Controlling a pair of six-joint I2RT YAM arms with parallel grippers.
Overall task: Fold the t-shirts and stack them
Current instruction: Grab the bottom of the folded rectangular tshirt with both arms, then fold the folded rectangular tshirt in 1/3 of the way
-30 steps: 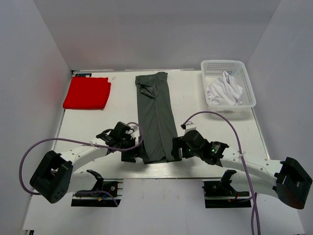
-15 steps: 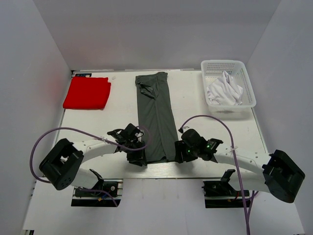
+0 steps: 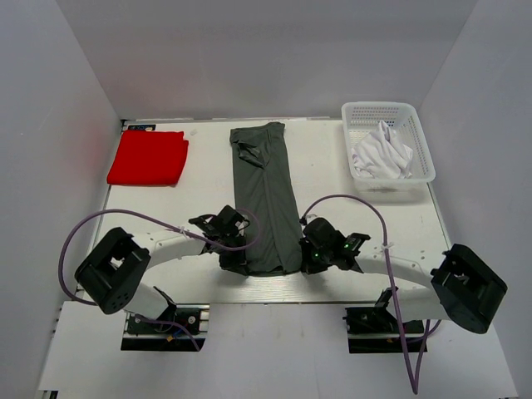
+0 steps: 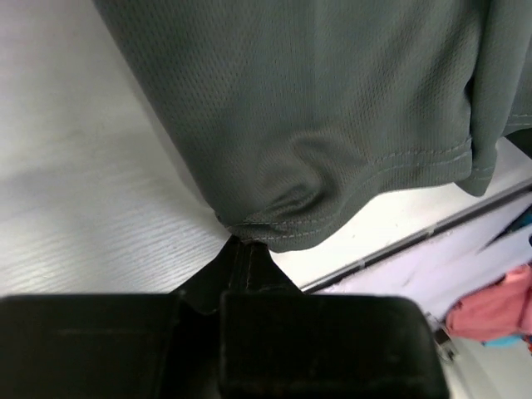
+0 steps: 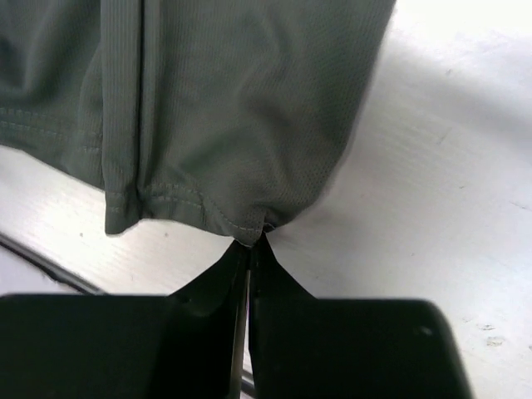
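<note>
The dark grey t-shirt [image 3: 264, 195] lies as a long narrow strip down the middle of the table, its hem at the near edge. My left gripper [image 3: 236, 264] is shut on the hem's near left corner [image 4: 249, 231], the cloth puckered at the fingertips. On the other side, my right gripper [image 3: 306, 263] is shut on the near right corner [image 5: 249, 230]. A folded bright red t-shirt [image 3: 148, 157] rests at the far left. A crumpled white t-shirt [image 3: 381, 153] lies in the basket.
The white plastic lattice basket [image 3: 426, 158] stands at the far right corner. The table's near metal edge [image 3: 274, 287] runs just below both grippers. Purple cables loop over each arm.
Both arms have lowered onto the grey t-shirt's near corners. Both grippers have gone from open to shut on the hem.
</note>
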